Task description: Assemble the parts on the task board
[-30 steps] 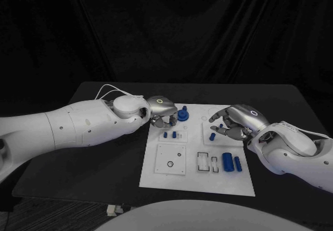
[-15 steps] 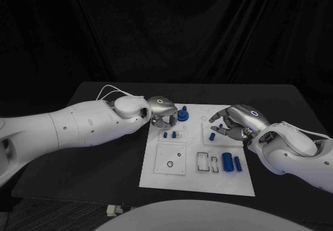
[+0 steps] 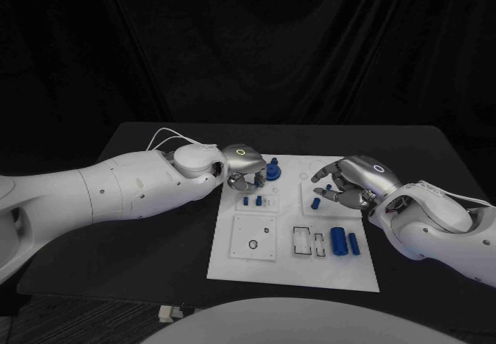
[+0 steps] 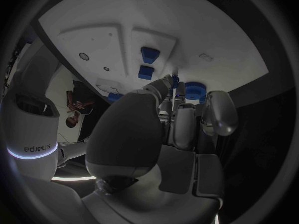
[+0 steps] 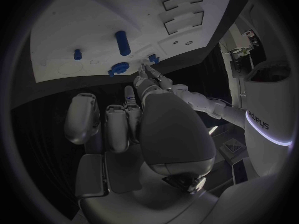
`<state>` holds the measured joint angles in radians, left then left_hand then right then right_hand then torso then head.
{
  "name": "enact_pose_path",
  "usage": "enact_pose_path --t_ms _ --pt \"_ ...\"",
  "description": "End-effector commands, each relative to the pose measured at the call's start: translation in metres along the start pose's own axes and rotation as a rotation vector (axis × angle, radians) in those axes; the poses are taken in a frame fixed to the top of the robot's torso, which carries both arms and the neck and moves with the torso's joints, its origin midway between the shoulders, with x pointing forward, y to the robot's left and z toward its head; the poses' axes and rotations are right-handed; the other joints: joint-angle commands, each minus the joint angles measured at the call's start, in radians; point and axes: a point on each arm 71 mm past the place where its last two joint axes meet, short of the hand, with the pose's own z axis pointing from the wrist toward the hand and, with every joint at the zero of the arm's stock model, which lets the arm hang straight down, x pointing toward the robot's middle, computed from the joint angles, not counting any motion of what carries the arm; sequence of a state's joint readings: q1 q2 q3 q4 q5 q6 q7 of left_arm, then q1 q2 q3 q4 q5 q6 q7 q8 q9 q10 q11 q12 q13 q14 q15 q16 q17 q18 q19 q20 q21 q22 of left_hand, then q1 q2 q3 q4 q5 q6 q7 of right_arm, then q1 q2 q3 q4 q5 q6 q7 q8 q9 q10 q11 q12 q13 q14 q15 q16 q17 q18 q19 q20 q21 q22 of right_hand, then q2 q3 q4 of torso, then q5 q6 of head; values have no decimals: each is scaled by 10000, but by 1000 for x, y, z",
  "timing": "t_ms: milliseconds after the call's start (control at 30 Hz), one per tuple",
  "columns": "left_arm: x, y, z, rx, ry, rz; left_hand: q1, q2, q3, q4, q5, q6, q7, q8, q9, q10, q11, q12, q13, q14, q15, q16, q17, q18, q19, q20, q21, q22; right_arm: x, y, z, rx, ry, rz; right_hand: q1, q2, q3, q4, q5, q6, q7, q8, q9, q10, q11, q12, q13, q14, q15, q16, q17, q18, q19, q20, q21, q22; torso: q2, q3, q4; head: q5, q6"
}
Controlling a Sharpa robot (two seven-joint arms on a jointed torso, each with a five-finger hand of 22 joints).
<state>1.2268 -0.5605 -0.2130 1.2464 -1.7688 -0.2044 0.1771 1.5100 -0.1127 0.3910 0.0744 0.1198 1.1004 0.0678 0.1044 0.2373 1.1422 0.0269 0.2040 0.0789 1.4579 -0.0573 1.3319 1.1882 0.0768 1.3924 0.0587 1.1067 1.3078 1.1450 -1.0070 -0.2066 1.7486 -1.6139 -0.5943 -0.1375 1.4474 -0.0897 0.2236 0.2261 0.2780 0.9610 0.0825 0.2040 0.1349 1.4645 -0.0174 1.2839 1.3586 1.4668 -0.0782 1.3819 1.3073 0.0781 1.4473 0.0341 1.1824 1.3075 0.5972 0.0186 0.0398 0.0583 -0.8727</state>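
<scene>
Working at the far edge of the white board [image 3: 292, 272], the left robot hand [image 3: 244, 168] hovers with fingers curled down over the two small blue pegs [image 3: 252, 201] and just left of the round blue knob [image 3: 273, 170]; I cannot tell whether it pinches anything. The right robot hand [image 3: 351, 183] arches over the blue piece [image 3: 316, 203] on the board's right, fingertips well above it, and its grip is also unclear. Both should probably lower slowly, keeping each piece upright and lined up, clear of the blue cylinder [image 3: 339, 241] nearer the robot.
</scene>
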Motion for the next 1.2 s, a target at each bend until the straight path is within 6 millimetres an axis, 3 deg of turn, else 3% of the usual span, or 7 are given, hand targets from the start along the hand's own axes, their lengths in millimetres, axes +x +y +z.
enact_pose_path --t_ms 33,1100,1200 --pt "2 -1 2 34 43 -31 -77 -63 52 -11 31 -94 15 -53 -21 115 -74 25 9 -75 18 -62 -20 124 -67 -21 -74 1433 0 1 -1 -45 -16 5 38 22 3 -50 56 32 28 -33 -9 247 8 -55 -486 573 -15 -42 194 -19 -29 -14 -53 1619 0 -1 0 16 1" --pt "14 -1 3 -185 622 -216 -137 -144 124 -89 151 -77 30 -102 -48 -118 -38 -215 -26 -186 36 -192 -215 157 -180 -17 -338 1387 1 1 -1 -60 14 9 31 21 10 -57 55 49 25 -34 -12 249 8 -51 -480 573 -17 -41 195 -21 -25 -17 -47 1622 0 -3 4 21 1" --pt "14 0 2 -175 611 -219 -211 -202 173 -90 129 -572 -60 -367 -167 -261 -22 -325 -35 -218 51 -210 -251 160 -199 -4 -387 1383 1 1 -1 -60 23 9 31 23 12 -57 55 54 23 -32 -12 249 8 -50 -479 575 -17 -33 205 -20 -27 -18 -55 1620 -2 -1 3 21 1"
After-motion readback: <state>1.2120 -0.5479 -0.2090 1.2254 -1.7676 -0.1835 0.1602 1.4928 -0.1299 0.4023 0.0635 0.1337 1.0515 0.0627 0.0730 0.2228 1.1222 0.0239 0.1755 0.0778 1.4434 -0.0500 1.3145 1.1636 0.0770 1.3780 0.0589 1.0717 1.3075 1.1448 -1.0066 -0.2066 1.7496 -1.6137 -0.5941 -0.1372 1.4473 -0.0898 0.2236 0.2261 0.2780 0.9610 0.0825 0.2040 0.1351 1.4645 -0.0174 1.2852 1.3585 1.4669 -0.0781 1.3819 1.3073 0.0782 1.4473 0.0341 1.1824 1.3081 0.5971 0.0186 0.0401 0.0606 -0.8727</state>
